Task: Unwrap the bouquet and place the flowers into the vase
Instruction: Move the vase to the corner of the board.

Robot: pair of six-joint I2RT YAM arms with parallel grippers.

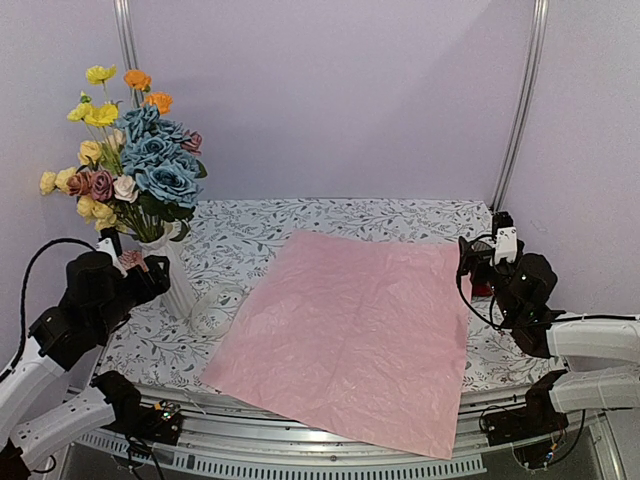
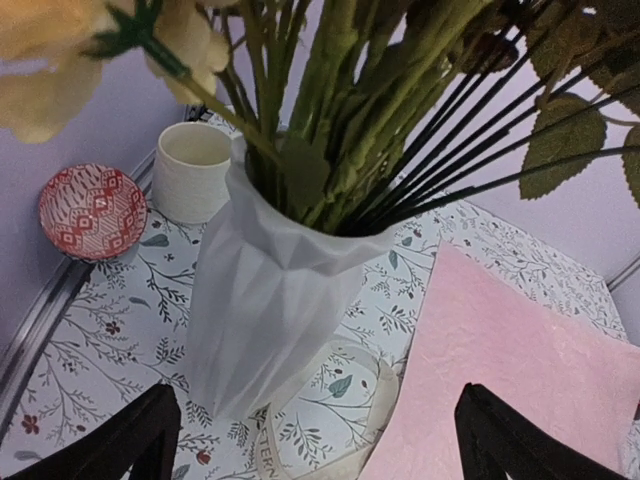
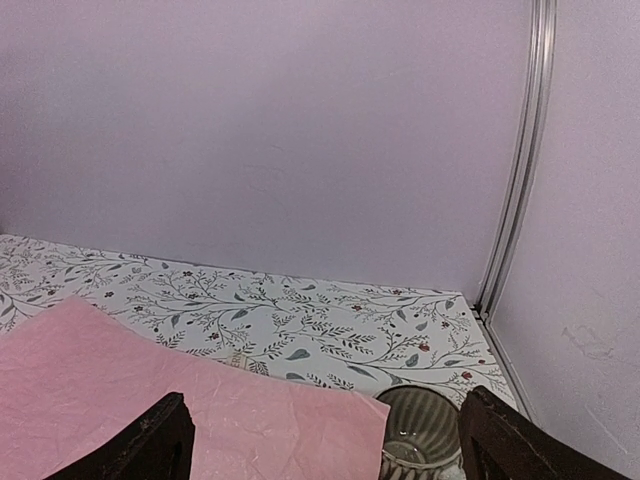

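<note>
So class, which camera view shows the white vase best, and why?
The left wrist view: the vase fills the frame's middle, facets and stems clear. The top view shows only its side, partly behind the left arm. The right wrist view misses it.

The flowers (image 1: 150,160) stand in the vase (image 1: 180,280). At its foot lies the ribbon (image 2: 384,395). To its right the wrapping paper (image 1: 350,330) lies flat on the table (image 1: 400,215), and behind it sit a mug (image 2: 193,170) and a bowl (image 2: 92,210).
</note>
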